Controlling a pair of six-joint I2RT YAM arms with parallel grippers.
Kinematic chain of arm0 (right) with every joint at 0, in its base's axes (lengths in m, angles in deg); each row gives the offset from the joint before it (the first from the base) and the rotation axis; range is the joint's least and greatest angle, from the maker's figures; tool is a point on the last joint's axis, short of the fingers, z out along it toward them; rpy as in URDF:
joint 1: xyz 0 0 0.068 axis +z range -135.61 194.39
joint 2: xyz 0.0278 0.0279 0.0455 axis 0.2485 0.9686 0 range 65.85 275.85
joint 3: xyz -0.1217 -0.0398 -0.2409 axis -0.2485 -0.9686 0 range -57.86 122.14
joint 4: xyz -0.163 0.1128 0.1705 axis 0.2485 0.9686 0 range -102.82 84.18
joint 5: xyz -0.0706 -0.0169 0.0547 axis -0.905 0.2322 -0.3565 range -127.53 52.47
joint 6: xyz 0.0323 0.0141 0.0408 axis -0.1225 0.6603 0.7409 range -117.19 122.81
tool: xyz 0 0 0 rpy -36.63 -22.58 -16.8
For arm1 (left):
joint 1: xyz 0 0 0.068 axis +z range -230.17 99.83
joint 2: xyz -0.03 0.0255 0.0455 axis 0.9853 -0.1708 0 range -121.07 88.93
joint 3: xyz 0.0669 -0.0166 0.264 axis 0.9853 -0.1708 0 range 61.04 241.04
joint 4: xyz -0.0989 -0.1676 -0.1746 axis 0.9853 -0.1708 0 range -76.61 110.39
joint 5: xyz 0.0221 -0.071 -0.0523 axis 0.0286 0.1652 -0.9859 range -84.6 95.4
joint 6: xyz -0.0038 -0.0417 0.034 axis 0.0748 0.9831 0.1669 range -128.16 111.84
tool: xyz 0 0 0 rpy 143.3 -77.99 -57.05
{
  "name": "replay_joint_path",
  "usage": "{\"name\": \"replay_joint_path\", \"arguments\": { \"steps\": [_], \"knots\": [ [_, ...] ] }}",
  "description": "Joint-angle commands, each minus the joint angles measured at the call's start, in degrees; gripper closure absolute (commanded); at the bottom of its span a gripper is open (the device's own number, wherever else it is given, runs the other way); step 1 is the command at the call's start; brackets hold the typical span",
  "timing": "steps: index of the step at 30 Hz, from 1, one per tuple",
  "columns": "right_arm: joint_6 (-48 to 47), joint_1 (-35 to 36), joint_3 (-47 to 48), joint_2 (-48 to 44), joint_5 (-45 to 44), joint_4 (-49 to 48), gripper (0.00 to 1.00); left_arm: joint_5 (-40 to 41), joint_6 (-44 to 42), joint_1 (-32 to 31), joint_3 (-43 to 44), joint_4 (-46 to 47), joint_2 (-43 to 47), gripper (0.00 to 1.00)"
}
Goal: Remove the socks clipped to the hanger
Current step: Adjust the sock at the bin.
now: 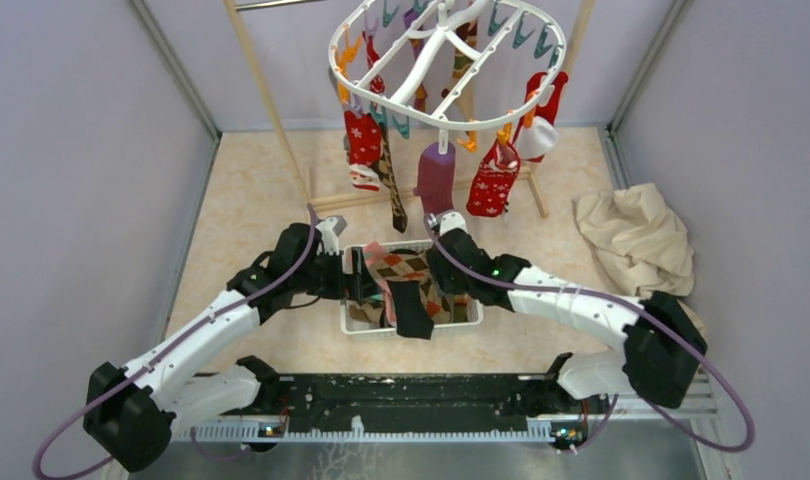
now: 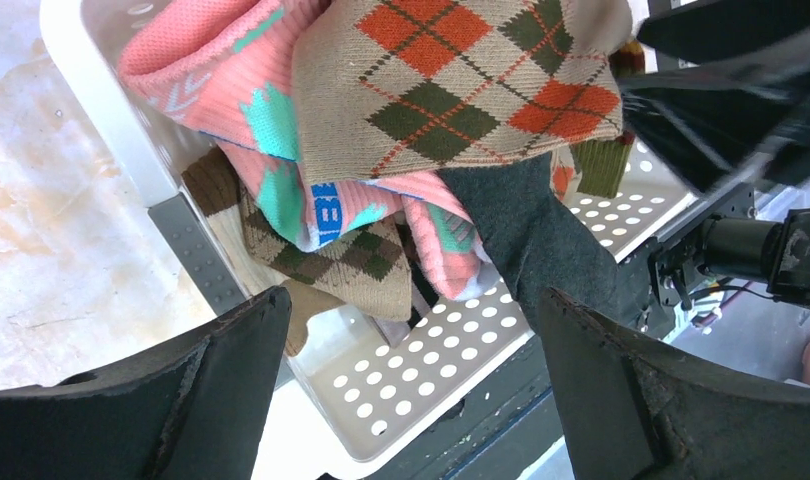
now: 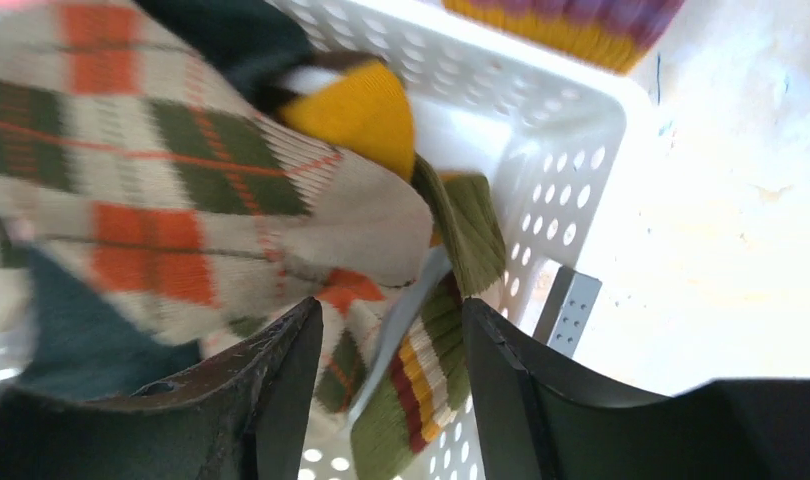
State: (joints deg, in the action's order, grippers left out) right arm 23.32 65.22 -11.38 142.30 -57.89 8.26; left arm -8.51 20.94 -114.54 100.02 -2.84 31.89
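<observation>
Left gripper (image 2: 411, 300): fingers wide apart, holding nothing, just above the white basket (image 2: 411, 375).
Right gripper (image 3: 391, 310): fingers apart, low over the same basket from the right.
Loose socks: argyle sock (image 2: 461, 80) on top of a pink sock (image 2: 211, 60) and a dark grey sock (image 2: 531, 230), directly beneath both grippers.
Clipped socks: red sock (image 1: 362, 140) and purple sock (image 1: 436, 178) hang from the hanger (image 1: 433, 45) near the far edge, the purple one right beside the right gripper.
Cloth (image 1: 636, 235): crumpled at the right edge.

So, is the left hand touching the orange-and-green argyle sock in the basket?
Apart. The left wrist view shows the left hand open, its fingertips short of the argyle sock, with a pink sock and a grey sock showing between.
</observation>
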Motion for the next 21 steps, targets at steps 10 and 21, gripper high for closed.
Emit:
{"name": "replay_joint_path", "arguments": {
  "steps": [10,21],
  "knots": [
    [-6.32,5.99,9.18,-5.13,19.47,2.73,0.46,1.88,-1.52,-0.17,3.44,-0.48,0.34,0.01],
    [-3.05,7.38,10.03,4.83,18.65,0.61,0.50,4.98,-5.05,-0.07,9.69,1.53,-5.34,0.01]
  ]
}}
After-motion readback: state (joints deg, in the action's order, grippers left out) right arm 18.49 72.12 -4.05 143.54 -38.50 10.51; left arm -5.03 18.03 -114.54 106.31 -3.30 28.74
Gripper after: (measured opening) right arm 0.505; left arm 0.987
